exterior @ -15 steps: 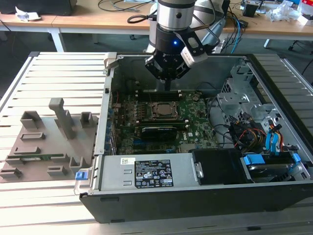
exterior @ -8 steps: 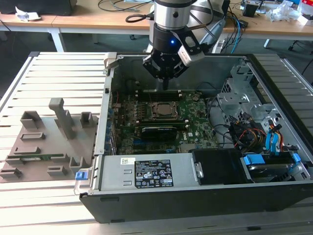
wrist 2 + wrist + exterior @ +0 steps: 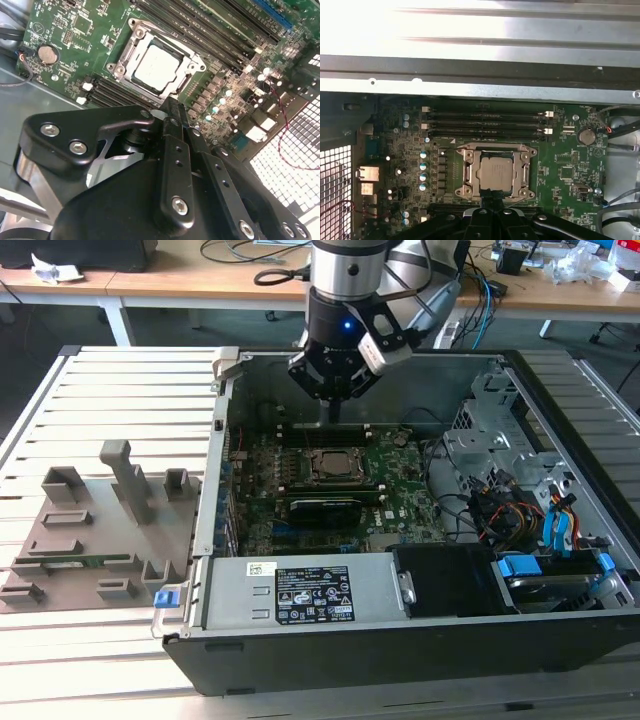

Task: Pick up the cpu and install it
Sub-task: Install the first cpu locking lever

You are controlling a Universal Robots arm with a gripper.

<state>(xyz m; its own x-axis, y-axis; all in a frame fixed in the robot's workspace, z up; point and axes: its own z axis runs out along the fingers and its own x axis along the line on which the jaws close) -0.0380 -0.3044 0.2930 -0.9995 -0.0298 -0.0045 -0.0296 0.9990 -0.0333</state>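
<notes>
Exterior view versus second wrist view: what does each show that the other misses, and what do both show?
Exterior only: the whole open computer case, the grey fixture plate on the exterior view's left, and the drive bay with blue latches.
Clearer in the second wrist view: the coin battery.
Both: the cpu seated in its socket, with the gripper above the motherboard, touching nothing.

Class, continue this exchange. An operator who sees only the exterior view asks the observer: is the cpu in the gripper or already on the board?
Observer: In the first wrist view the cpu lies flat inside the socket frame, silvery top up.
Operator: And the gripper, is it holding anything?
Observer: In the second wrist view the gripper is shut with nothing between its fingers, and its tip is close to the frame's edge.
</notes>
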